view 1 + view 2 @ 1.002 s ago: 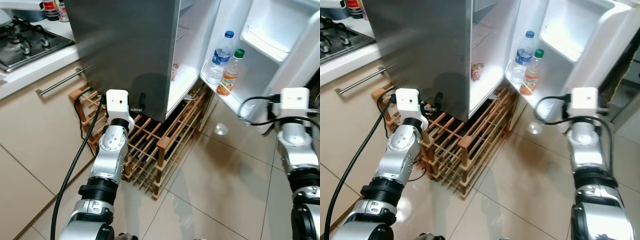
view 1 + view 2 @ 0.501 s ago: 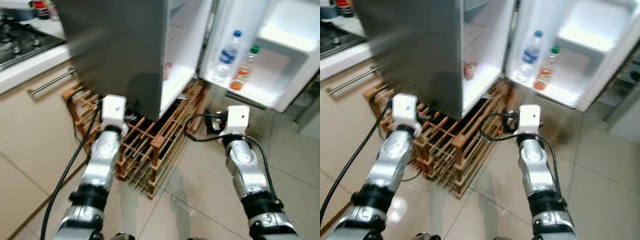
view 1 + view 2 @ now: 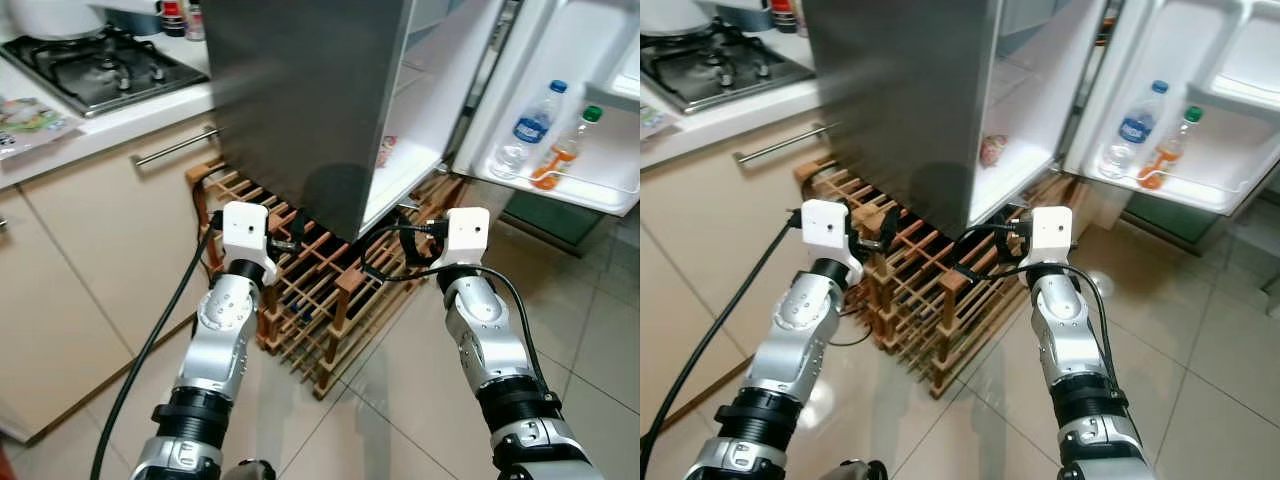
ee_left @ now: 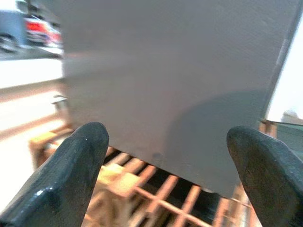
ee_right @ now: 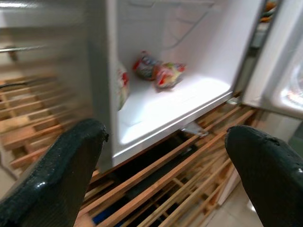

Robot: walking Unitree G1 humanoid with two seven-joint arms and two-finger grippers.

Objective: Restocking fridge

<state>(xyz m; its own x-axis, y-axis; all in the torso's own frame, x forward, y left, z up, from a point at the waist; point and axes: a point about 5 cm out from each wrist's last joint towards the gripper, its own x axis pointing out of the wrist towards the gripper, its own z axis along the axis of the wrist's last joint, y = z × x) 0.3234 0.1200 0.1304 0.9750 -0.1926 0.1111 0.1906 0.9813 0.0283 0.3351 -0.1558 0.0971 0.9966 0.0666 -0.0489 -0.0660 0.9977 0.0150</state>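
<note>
Kitchen, tiled floor (image 3: 590, 350): at far left a gas stove (image 3: 95, 70) sits on a white counter (image 3: 120, 115) above beige cabinets (image 3: 90, 240), and beside them a steel fridge (image 3: 300, 90) stands on a wooden rack (image 3: 330, 300), its door (image 3: 570, 100) swung wide to the right. The left gripper (image 4: 163, 179) hangs empty, fingers spread, near the fridge's grey side wall above the rack; the right gripper (image 5: 165, 175), also spread and empty, faces the bottom shelf (image 5: 165, 106), where a red packet (image 5: 158, 73) lies. In the door shelf (image 3: 1170, 190) stand a water bottle (image 3: 1130, 130) and, just beside it, an orange drink bottle (image 3: 1165, 155).
</note>
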